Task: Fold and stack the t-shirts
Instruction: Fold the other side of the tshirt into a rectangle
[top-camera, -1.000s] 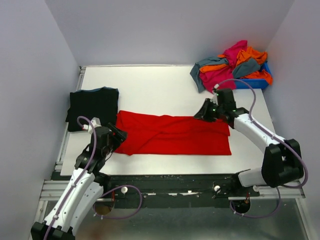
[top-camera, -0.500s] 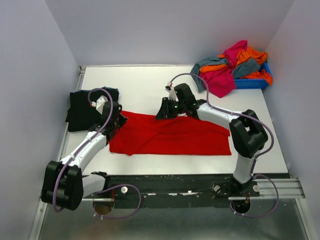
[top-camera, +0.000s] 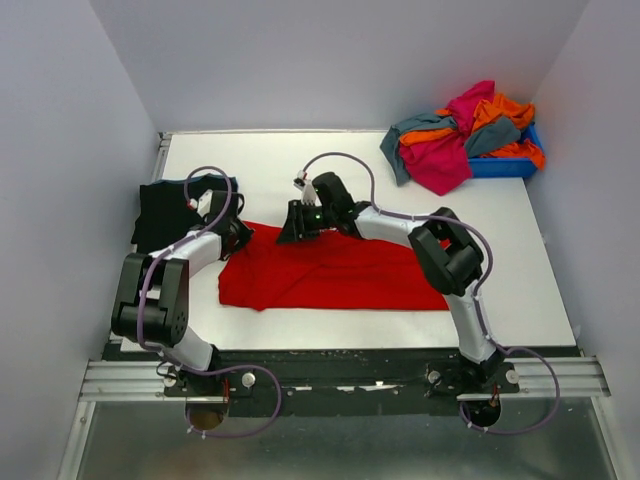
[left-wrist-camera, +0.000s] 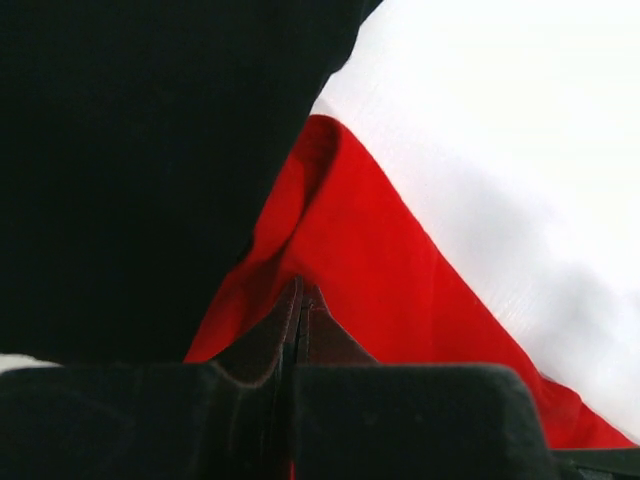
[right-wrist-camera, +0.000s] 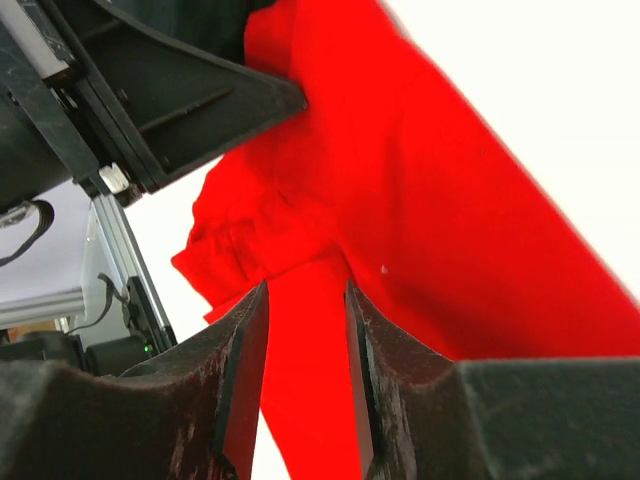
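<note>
A bright red t-shirt (top-camera: 340, 275) lies spread across the middle of the table, with a fold drawn over towards its back left. My left gripper (top-camera: 241, 234) sits at the shirt's back-left corner; in the left wrist view it (left-wrist-camera: 300, 296) is shut, pinching a ridge of the red t-shirt (left-wrist-camera: 380, 260). My right gripper (top-camera: 291, 229) hovers over the shirt's back edge close by; its jaws (right-wrist-camera: 305, 292) stand apart with a strip of red cloth (right-wrist-camera: 310, 400) lying below them. A folded black t-shirt (top-camera: 165, 212) lies at the left. More t-shirts (top-camera: 455, 140) are heaped at the back right.
The heap of magenta, orange and grey-teal shirts spills out of a blue bin (top-camera: 500, 166) in the back right corner. The left arm's black housing (right-wrist-camera: 150, 100) is close to my right gripper. A metal rail (top-camera: 330, 380) runs along the near table edge.
The right gripper has swept left along the shirt's back edge, and its jaws have widened. The left gripper moved to the back-left corner and shut.
</note>
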